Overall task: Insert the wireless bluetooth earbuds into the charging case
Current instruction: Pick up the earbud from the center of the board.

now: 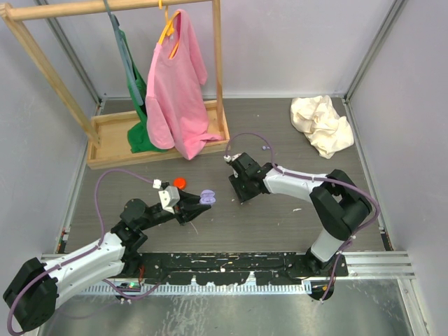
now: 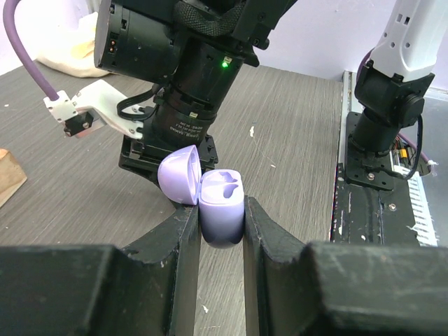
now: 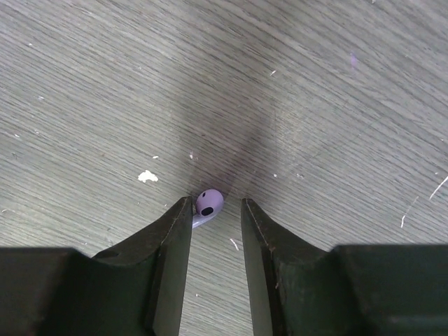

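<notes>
Right wrist: lilac earbud (image 3: 208, 201) stem hidden behind right gripper (image 3: 215, 204) finger.

I see the top view bright and evenly lit, shadows soft. In the right wrist view a broad dark shadow crosses the table (image 3: 231, 133) at centre. Both wrist views are sharp mid-frame, murky at the bottom.

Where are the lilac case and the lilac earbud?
lilac case (image 2: 222, 222): left wrist view, front of its base.
lilac earbud (image 3: 209, 201): right wrist view, its rounded head.
</notes>
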Motion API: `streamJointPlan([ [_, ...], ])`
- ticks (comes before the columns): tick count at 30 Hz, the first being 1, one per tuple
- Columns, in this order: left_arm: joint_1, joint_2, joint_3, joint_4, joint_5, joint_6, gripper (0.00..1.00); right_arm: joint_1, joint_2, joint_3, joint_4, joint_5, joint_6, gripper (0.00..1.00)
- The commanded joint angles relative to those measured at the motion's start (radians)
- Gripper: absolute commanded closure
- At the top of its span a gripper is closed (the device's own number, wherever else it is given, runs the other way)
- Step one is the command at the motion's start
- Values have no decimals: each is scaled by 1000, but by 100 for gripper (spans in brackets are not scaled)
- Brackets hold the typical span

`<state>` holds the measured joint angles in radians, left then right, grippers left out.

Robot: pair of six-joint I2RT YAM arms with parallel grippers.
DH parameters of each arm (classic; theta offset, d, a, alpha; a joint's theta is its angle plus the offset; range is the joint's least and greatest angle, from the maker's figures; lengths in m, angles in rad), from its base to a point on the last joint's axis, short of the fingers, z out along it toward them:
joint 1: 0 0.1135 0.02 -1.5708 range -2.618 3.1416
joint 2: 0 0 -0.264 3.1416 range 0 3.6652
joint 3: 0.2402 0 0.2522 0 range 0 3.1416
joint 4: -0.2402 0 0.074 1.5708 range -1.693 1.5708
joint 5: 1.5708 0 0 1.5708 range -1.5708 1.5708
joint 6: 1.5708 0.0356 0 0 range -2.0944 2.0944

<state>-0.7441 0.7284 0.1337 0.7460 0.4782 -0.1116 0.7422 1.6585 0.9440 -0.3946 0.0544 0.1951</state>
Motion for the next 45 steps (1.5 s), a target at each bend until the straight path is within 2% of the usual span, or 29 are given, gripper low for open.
streamJointPlan([
  [1, -3, -2, 21, 50, 14, 7, 100, -3, 7, 1, 38, -8, 19, 61],
  [12, -2, 0, 21, 50, 17, 9, 100, -5, 19, 0, 37, 1, 1, 65],
  [21, -2, 12, 23, 49, 17, 10, 100, -3, 1, 2, 45, 1, -14, 73],
  [34, -3, 21, 23, 50, 6, 18, 100, 13, -222, -5, 42, 62, -96, 81],
  [45, -3, 19, 22, 44, -21, 20, 100, 110, -446, -8, 131, 181, -236, 84],
])
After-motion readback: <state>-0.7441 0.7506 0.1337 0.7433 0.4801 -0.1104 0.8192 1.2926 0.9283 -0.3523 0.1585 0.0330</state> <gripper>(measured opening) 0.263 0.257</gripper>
